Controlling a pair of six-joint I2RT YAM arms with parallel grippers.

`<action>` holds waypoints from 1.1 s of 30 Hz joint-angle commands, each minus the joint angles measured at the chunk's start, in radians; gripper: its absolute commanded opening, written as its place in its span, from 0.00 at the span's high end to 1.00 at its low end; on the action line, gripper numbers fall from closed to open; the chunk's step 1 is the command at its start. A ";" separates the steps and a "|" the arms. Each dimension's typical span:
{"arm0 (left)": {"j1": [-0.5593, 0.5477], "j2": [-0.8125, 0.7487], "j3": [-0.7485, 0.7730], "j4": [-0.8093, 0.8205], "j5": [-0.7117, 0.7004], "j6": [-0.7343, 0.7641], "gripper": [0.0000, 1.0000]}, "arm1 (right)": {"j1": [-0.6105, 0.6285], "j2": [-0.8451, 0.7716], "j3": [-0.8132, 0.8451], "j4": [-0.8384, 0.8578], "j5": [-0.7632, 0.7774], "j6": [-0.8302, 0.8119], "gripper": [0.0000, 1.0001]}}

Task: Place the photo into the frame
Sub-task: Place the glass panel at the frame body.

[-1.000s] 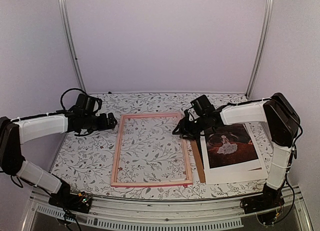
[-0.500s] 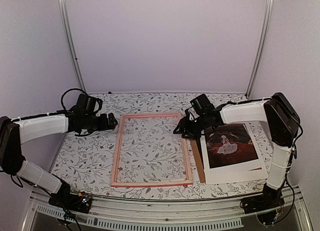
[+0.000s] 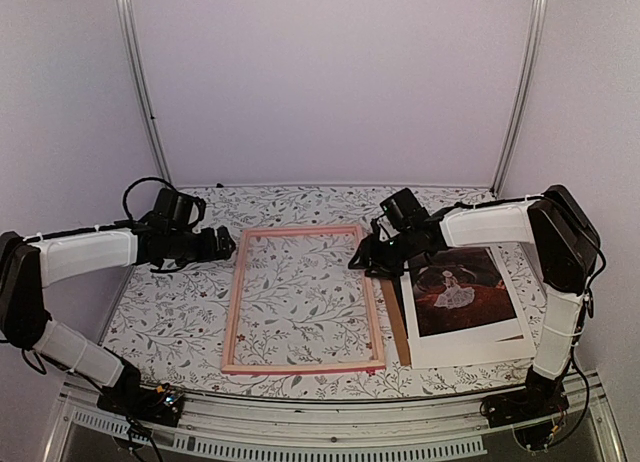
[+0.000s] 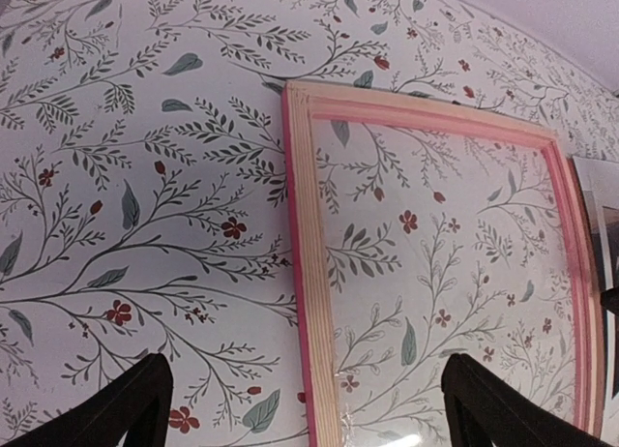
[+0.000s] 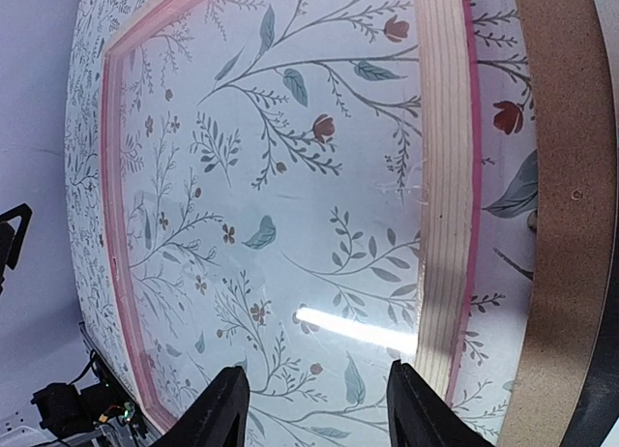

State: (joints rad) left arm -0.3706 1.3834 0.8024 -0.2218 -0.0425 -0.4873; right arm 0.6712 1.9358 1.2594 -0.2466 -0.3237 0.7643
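A pink picture frame [image 3: 236, 300] lies flat in the middle of the floral tabletop [image 3: 165, 302]. The photo [image 3: 460, 292] lies face up on a white sheet [image 3: 470, 350] to its right, with a brown hardboard strip [image 3: 397, 320] between them. The left end effector [image 3: 225, 244], spread wide and holding nothing, hovers just off the frame's far left corner. The right end effector [image 3: 362, 260], fingers parted and holding nothing, is over the right rail.

Pale wooden frame [image 4: 300, 273], glossy clear pane [image 5: 290, 224]
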 commanded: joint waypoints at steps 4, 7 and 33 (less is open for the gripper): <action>-0.016 0.009 0.006 0.017 -0.014 0.004 0.00 | -0.001 0.014 0.025 -0.025 0.023 -0.017 0.48; -0.016 0.010 0.006 0.018 -0.014 0.004 0.00 | -0.001 0.009 0.026 -0.034 0.039 -0.020 0.48; -0.088 0.071 -0.026 0.005 0.023 0.020 0.00 | -0.358 -0.367 -0.218 -0.261 0.313 -0.271 0.18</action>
State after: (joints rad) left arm -0.4202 1.4445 0.7815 -0.2226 -0.0196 -0.4824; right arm 0.4133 1.6596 1.1118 -0.4675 -0.0467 0.5510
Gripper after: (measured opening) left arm 0.989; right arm 0.754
